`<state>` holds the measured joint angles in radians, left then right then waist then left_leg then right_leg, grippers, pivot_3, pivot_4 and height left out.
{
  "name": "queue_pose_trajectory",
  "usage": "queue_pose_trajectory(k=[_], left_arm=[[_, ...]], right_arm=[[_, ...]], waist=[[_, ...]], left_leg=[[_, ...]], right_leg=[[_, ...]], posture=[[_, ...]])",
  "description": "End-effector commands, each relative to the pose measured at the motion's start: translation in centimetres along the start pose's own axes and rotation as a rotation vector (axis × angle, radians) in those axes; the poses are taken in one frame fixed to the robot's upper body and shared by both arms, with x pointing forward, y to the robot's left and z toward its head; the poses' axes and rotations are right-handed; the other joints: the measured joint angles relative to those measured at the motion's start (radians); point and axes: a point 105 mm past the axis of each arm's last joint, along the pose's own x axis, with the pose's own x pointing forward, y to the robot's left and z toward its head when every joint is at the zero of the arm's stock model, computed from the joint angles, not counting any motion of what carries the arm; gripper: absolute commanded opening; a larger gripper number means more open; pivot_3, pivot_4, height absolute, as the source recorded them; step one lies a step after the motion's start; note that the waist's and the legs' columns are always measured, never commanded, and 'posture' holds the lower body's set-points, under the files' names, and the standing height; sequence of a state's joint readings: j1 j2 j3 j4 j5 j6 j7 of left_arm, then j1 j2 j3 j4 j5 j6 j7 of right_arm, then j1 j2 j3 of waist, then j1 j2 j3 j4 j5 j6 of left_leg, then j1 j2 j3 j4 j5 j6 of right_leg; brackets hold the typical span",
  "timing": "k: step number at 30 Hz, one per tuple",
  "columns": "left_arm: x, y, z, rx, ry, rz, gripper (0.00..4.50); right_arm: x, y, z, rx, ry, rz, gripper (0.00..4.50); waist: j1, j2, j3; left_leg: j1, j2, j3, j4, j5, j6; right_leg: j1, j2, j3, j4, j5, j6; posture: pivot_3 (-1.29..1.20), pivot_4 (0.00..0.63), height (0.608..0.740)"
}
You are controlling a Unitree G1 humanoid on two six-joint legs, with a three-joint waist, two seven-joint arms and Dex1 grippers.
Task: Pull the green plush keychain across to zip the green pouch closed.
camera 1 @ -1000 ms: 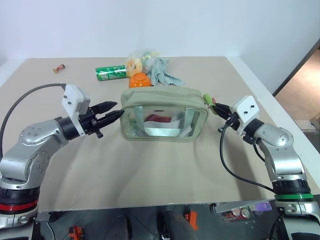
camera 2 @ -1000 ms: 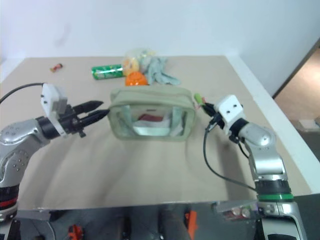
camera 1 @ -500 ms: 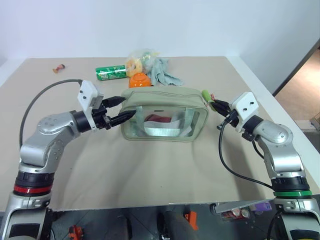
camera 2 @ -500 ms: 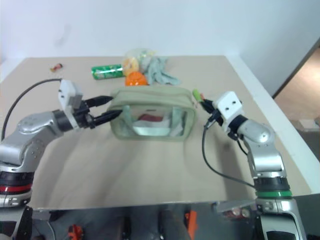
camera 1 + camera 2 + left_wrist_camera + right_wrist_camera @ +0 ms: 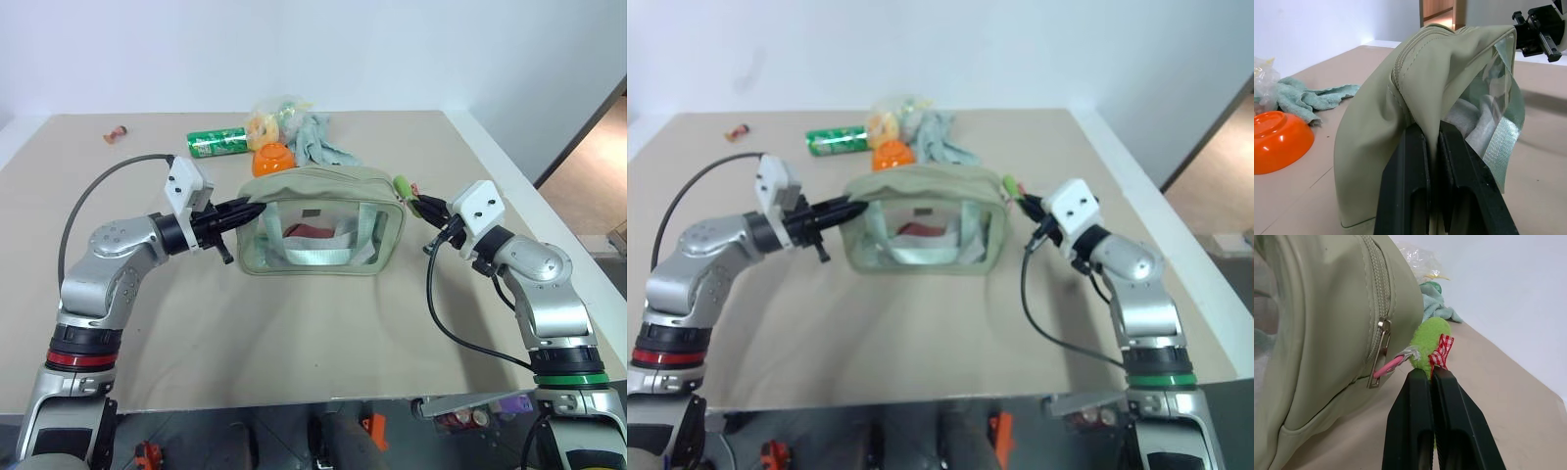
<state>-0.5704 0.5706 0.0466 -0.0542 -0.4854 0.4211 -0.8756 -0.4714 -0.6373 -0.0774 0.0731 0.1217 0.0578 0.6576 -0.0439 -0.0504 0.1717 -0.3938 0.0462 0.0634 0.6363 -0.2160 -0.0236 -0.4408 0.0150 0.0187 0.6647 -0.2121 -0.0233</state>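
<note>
The right gripper (image 5: 1431, 374) pinches the green plush keychain (image 5: 1431, 340) at the green pouch (image 5: 323, 220)'s right end, the left gripper (image 5: 1431, 134) nips its left end, bare table (image 5: 323, 323) in front, orange bowl (image 5: 273, 157) just behind.

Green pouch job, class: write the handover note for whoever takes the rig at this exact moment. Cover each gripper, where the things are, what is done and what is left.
Left gripper: shut on the left end of the green pouch, pinching its fabric.
Right gripper: shut on the green plush keychain, which hangs from the zip pull at the pouch's right end.
The pouch sits mid-table, in front of the orange bowl and cloth rag.
Done: both grasps are in place.
Left: the pull sits at the right end, so only the last of the zipping stroke likely remains; tug the keychain to the right while the left gripper anchors the pouch.
</note>
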Motion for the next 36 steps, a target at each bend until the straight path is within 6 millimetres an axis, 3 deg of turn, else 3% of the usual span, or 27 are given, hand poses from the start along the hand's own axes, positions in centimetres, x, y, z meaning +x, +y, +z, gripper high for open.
queue_pose_trajectory(k=[1,15,22,26,36], left_arm=[[-0.1,0.9,1.6,0.063,-0.039,0.048,0.06],[-1.3,0.8,1.4,0.094,-0.012,0.078,0.06],[-1.3,0.8,1.5,0.098,-0.012,0.08,0.06],[-1.4,0.7,1.3,0.103,-0.005,0.076,0.06],[-1.7,0.6,0.7,0.105,0.021,0.073,0.06]], right_arm=[[0.1,-0.4,1.5,-0.024,-0.05,-0.001,0.0],[-3.9,-5.5,-0.9,-0.055,0.077,-0.196,0.0],[-5.2,-4.0,-3.2,-0.076,0.155,-0.188,0.0],[-6.8,-5.9,-4.0,-0.108,0.193,-0.276,0.0],[-9.0,-6.4,-5.4,-0.144,0.263,-0.319,0.0]], waist=[[0.0,0.0,0.0],[-0.001,0.0,0.0],[-0.001,0.0,0.0],[-0.001,0.0,0.0],[0.002,0.0,0.0]], left_leg=[[0.0,0.0,0.0,0.0,0.0,0.0],[0.001,0.0,0.0,0.0,0.0,0.0],[0.0,0.0,0.0,0.0,0.0,0.0],[0.001,0.0,0.0,0.0,0.0,0.0],[0.001,0.0,0.0,0.001,0.0,0.0]], right_leg=[[0.0,0.0,0.0,0.0,0.0,0.0],[0.0,0.0,0.001,0.0,0.0,0.0],[0.0,0.001,0.0,0.0,0.0,0.0],[0.0,0.001,0.001,0.0,0.0,0.001],[0.001,0.0,0.0,0.0,0.001,0.002]], posture=[[0.0,0.15,0.74],[0.0,0.15,0.74],[0.0,0.15,0.74],[0.0,0.15,0.74],[0.0,0.15,0.74]])
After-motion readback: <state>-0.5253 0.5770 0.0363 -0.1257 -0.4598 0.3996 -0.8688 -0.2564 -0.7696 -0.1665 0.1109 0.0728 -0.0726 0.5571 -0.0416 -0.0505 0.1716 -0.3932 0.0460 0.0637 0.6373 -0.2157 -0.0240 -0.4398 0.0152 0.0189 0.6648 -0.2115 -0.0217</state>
